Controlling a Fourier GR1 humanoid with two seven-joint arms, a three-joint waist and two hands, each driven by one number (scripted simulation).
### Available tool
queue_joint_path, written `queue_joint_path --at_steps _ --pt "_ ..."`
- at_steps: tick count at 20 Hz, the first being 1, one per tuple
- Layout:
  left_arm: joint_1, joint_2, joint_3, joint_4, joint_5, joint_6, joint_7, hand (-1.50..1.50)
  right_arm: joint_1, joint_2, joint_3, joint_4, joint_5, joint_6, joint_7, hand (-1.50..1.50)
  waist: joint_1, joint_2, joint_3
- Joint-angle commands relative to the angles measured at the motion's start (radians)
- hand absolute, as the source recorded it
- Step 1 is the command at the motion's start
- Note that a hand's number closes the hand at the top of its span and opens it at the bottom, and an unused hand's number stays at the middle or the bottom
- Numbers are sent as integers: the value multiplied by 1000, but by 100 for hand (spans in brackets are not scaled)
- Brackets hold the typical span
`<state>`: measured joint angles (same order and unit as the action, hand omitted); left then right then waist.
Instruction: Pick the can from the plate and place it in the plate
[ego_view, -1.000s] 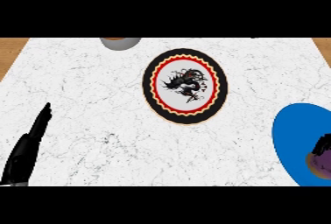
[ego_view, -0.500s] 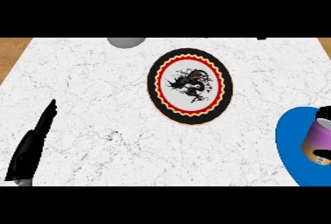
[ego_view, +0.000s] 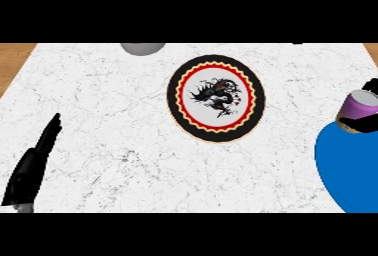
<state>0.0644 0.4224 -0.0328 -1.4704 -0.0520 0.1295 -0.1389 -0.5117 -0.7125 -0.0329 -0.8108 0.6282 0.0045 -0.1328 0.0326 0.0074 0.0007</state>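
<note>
A purple can (ego_view: 359, 111) with a pale lid hangs tilted over the far edge of the blue plate (ego_view: 348, 172) at the right border. Only dark fingers of my right hand (ego_view: 371, 84) show, behind the can's top and across the front of its lower part; the rest of the hand is cut off by the picture's edge. In the middle of the white marble counter lies a round plate (ego_view: 216, 98) with a black rim, a red ring and a dark dragon figure; nothing is on it. My left hand (ego_view: 33, 167) rests at the lower left with straight fingers, holding nothing.
A grey round object (ego_view: 142, 48) sits at the counter's far edge, left of the decorated plate. Bare wood (ego_view: 11, 60) shows beyond the counter's left edge. White marble counter (ego_view: 125, 125) lies between my left hand and the decorated plate.
The can has risen off the blue plate and moved up the view toward its far edge, held by my right hand. The left hand has stayed put.
</note>
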Motion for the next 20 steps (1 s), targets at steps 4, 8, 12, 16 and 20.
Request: queue_joint_path --at_steps 4,8,12,16,20 --pt "7 -31 -9 0 -20 12 17 0 -94 -11 -79 -75 -27 -123 -79 150 -29 -9 0" --pt "56 -7 26 -8 3 -9 -16 0 -92 53 -66 -269 -110 -58 -121 150 -38 -17 -2" --pt "59 -11 39 11 6 -21 -36 0 -140 49 -56 -421 -192 114 -36 150 -39 -17 -3" --pt "35 -31 39 1 -22 -4 -11 0 -94 110 -18 -587 -189 127 58 150 -34 -12 -1" --pt "-60 -23 74 131 -24 -31 -50 0 -154 193 28 -653 -190 162 186 150 -33 -9 -2"
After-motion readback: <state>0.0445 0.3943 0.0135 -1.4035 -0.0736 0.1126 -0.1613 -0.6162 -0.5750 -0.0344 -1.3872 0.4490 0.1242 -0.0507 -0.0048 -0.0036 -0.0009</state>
